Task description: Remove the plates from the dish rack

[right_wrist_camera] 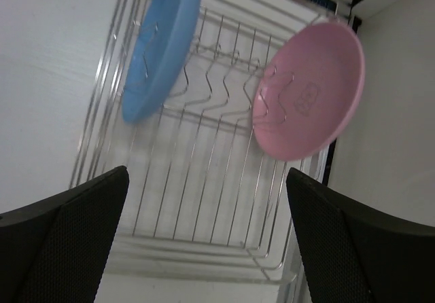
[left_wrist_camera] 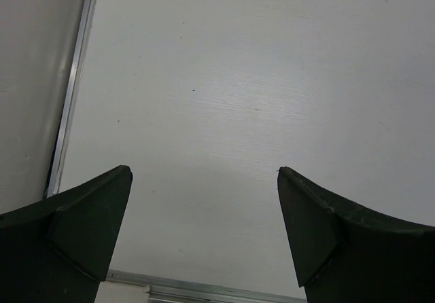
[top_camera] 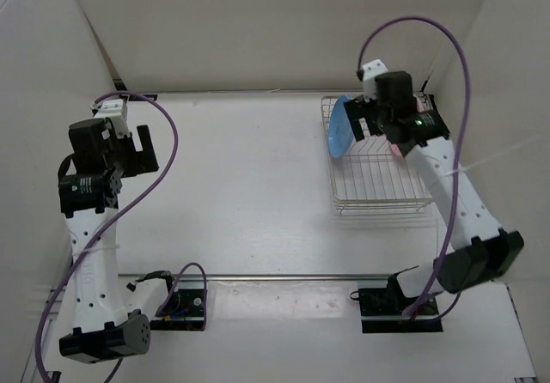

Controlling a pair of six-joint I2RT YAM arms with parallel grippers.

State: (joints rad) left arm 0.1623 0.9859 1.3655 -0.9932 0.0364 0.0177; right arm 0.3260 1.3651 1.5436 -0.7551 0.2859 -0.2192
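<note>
The silvery wire dish rack stands at the far right of the table. A light blue plate stands on edge in its left slots. A pink plate is mostly hidden under my right arm. In the right wrist view the blue plate and the pink plate both stand in the rack, apart from each other. My right gripper is open and empty, held above the rack. My left gripper is open and empty over bare table at the far left.
White walls enclose the table on the left, back and right. A metal rail runs along the near edge between the arm bases. Purple cables loop from both arms.
</note>
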